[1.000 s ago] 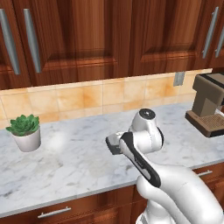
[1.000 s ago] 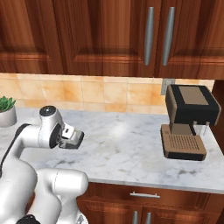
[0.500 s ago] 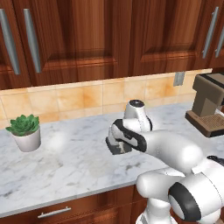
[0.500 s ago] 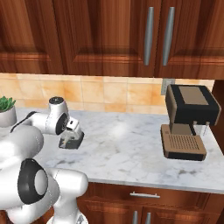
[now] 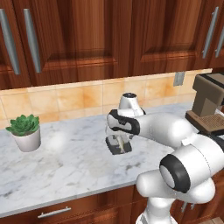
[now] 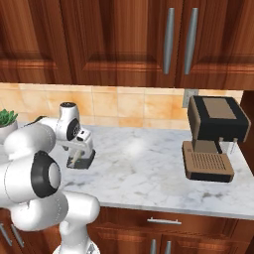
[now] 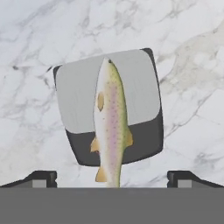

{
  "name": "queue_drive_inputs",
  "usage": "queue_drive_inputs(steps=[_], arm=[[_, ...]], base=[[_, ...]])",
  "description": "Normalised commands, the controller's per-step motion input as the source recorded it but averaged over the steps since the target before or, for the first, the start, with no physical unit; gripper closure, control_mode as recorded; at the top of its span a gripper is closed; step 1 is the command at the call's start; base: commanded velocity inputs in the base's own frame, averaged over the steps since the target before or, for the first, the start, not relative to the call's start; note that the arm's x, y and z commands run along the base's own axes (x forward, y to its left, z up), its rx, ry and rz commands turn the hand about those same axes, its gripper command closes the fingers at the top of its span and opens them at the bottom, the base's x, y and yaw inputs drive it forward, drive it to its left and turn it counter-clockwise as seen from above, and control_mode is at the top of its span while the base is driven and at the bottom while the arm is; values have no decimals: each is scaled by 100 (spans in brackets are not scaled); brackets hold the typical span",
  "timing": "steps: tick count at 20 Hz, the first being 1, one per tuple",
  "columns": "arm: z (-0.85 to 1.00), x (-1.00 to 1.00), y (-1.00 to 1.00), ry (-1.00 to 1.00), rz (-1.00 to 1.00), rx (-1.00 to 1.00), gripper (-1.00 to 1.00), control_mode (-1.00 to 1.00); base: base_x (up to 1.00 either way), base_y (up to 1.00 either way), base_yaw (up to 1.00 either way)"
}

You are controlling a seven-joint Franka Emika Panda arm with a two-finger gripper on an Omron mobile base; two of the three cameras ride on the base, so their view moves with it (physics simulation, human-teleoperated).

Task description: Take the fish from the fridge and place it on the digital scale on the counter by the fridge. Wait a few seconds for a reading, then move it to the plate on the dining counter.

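In the hand view the fish's (image 7: 111, 124) tail runs down to the 6 o'clock edge and is cut off there, and of the pincer (image 7: 112, 177) just the two dark fingertips (image 7: 41, 177) poke up at 7 and 5 o'clock. From the left base view the scale (image 5: 118, 146) is partly hidden under the wrist, and the fish (image 5: 119, 142) on it is only a pale sliver; the right base view shows the scale (image 6: 81, 160) as a dark slab below the hand, with the fish (image 6: 75, 159) too small to read in detail. The coffee machine (image 5: 209, 109) is cropped at the 3 o'clock edge of the left base view, while the right base view has the plant (image 6: 7, 119) cut at 9 o'clock. The pincer stands wide open, tips well apart on either side of the fish, touching neither fish nor scale as far as can be told. The fish lies lengthwise across the scale (image 7: 109, 105), head toward 12 o'clock, tail past the scale's dark edge, on the marble desk (image 7: 192, 57). The wrist hangs directly above it in both base views.
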Motion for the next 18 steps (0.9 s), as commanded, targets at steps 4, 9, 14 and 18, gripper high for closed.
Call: queue_drive_inputs(steps=[4,9,14,18], arm=[[-52,0,0,0,0,0,-100,-100],[-35,0,0,0,0,0,-100,-100],[-1,0,0,2,0,0,-100,-100],[-3,6,0,3,0,0,-100,-100]], base=[[0,0,0],[0,0,0],[0,0,0],[0,0,0]])
